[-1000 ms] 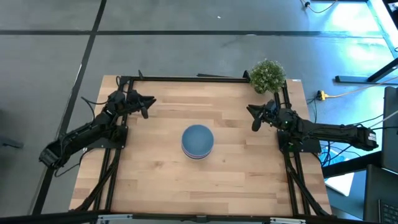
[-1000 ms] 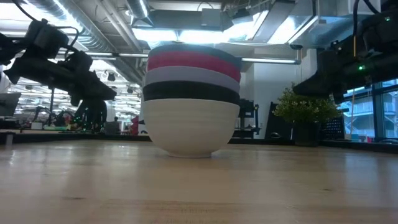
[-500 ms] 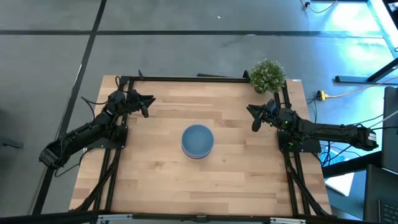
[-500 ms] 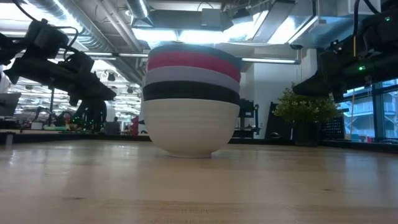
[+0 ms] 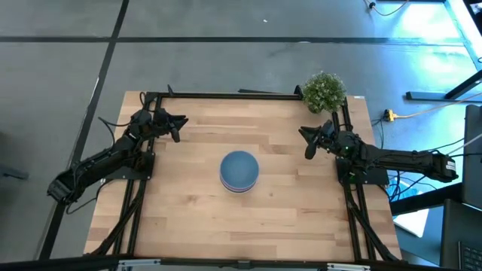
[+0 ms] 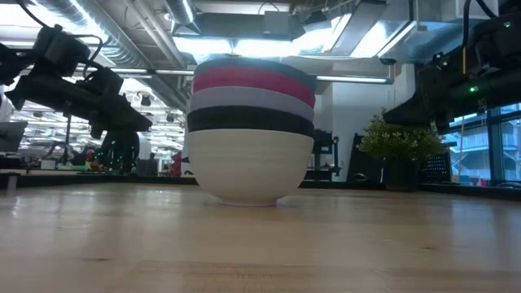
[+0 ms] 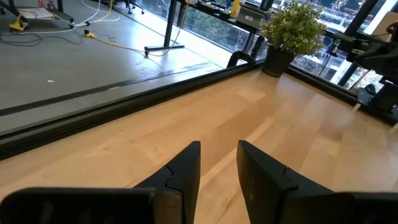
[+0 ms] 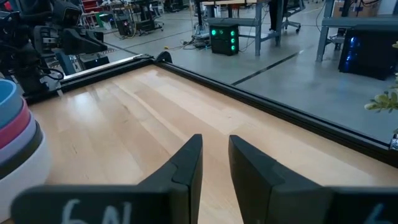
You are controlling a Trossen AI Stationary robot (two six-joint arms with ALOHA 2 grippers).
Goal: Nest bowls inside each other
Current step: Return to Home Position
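The bowls stand nested in one stack (image 5: pixel 239 171) at the table's middle, resting on the white bowl's base (image 6: pixel 248 167). From the bottom up I see white, black, lavender, magenta and blue; the blue one (image 5: pixel 239 167) is on top. The stack's edge also shows in the right wrist view (image 8: pixel 18 146). My left gripper (image 5: pixel 179 128) hovers at the far left of the table, open a little and empty (image 7: pixel 218 155). My right gripper (image 5: pixel 306 143) hovers at the far right, open a little and empty (image 8: pixel 215 149).
A small green potted plant (image 5: pixel 324 92) stands at the table's far right corner, close behind my right gripper. A black frame rail (image 5: pixel 226 95) runs along the far edge and down both sides. Bare wood lies around the stack.
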